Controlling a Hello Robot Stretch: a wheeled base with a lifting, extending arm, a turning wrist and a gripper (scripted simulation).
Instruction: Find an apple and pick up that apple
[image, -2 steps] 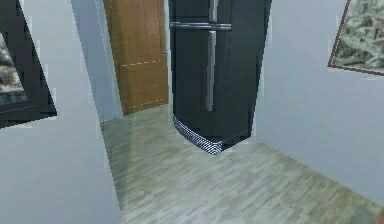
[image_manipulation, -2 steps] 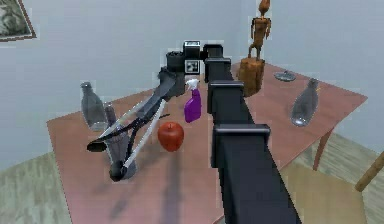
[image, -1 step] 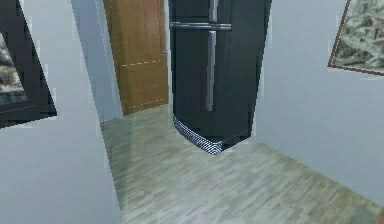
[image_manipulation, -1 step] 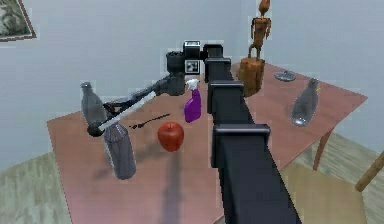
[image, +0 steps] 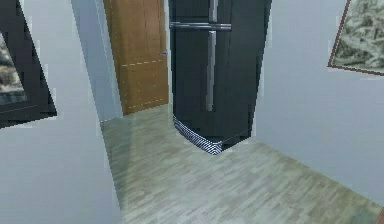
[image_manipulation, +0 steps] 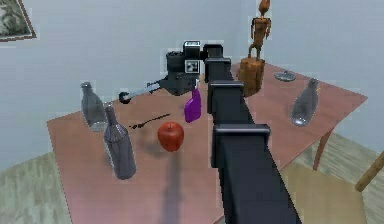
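Note:
A red apple (image_manipulation: 171, 136) lies on the reddish-brown table (image_manipulation: 150, 170) in the arm side view, left of the dark arm bar (image_manipulation: 240, 150). The gripper (image_manipulation: 130, 109) reaches left from its dark body (image_manipulation: 180, 75), farther out over the table than the apple and a little to its left. Its thin fingers (image_manipulation: 140, 92) end close to a glass bottle (image_manipulation: 90, 104). I cannot tell whether it holds anything, but it does not touch the apple.
On the table stand a second glass bottle (image_manipulation: 119, 148) left of the apple, a third (image_manipulation: 305, 103) at the right, a purple container (image_manipulation: 193, 103), a wooden figure (image_manipulation: 256, 55) and a small dish (image_manipulation: 285, 75). Ahead are a black fridge (image: 215, 70), a wooden door (image: 138, 55) and bare floor (image: 230, 185).

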